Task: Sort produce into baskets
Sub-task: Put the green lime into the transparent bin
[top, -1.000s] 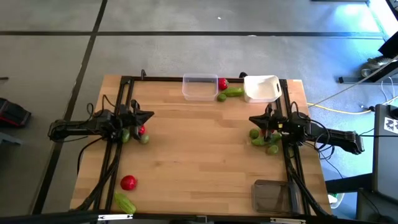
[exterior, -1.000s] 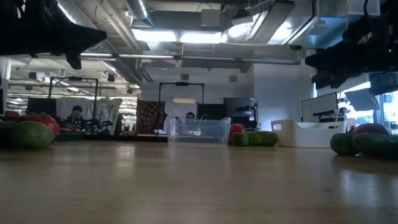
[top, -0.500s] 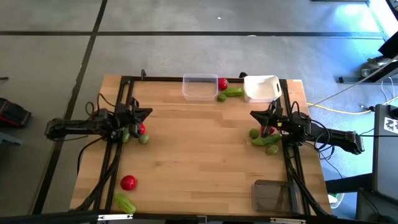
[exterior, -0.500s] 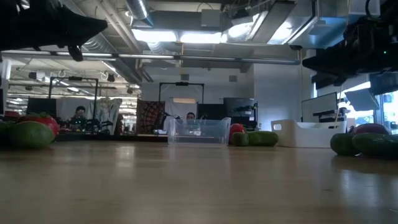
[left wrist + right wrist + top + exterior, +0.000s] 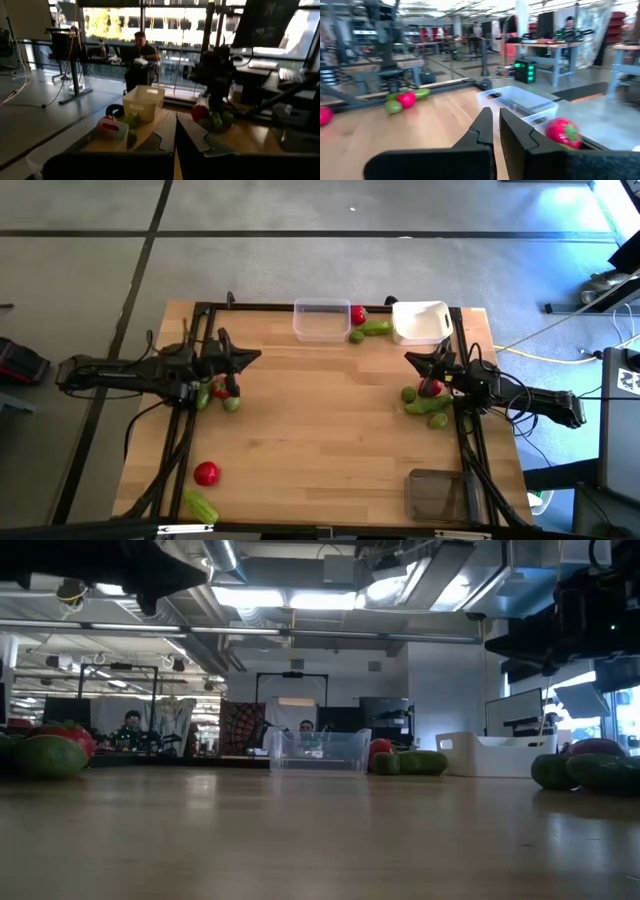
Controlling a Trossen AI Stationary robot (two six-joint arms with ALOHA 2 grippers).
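**Arms up, nothing sorted yet**

Left gripper [image 5: 250, 357] has swung forward since a second ago, fingers nearly closed, holding nothing. Right gripper [image 5: 413, 359] barely shifted, also nearly closed and empty above its produce pile [image 5: 428, 402]. Clear basket [image 5: 321, 319], white basket [image 5: 420, 322] and dark grey basket [image 5: 436, 494] look empty; sorting seems at its start. No readable labels.

No legible text, label or number anywhere
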